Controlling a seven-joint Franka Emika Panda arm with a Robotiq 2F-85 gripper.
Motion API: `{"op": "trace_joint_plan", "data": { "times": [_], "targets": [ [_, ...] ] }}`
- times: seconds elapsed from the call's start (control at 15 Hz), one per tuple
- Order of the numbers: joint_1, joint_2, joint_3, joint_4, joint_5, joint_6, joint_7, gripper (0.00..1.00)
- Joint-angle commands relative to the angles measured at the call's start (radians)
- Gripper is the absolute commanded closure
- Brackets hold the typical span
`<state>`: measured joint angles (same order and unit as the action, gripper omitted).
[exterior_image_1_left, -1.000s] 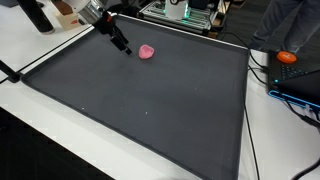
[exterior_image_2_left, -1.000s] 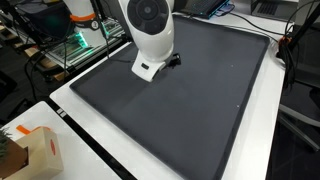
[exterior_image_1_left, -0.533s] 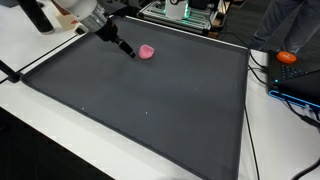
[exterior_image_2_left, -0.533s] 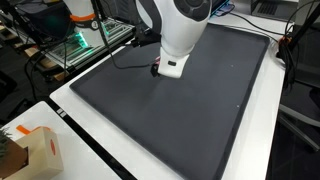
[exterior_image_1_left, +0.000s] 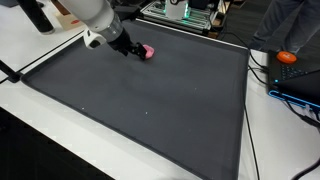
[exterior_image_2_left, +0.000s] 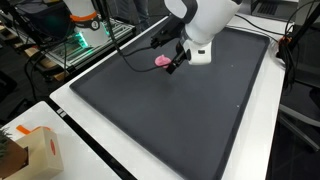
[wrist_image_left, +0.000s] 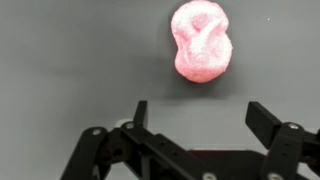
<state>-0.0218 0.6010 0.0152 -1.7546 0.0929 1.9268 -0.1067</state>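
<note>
The claw (wrist_image_left: 200, 110) hangs released; the pink lump (wrist_image_left: 201, 42) at its 12 o'clock looks light and squashy, so pinch gently across its middle.

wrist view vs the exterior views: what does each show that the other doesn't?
Wrist only: the jaws stand open just short of the pink lump, with a strip of dark mat between, and the lump's knobbly shape is clear. Exterior only: the white arm, the white table, a cardboard box, an orange thing. Shared: the pink lump lying on the dark mat, the gripper close to it.
</note>
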Motion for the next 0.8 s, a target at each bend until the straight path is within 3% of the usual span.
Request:
{"op": "trace_joint_plan", "data": {
  "times": [0.0, 0.73],
  "targets": [
    [0.041, 0.004, 0.023, 0.01, -0.099, -0.026, -0.073, 0.0],
    [0.15, -0.058, 0.104, -0.11, -0.371, 0.024, -0.299, 0.0]
  ]
}}
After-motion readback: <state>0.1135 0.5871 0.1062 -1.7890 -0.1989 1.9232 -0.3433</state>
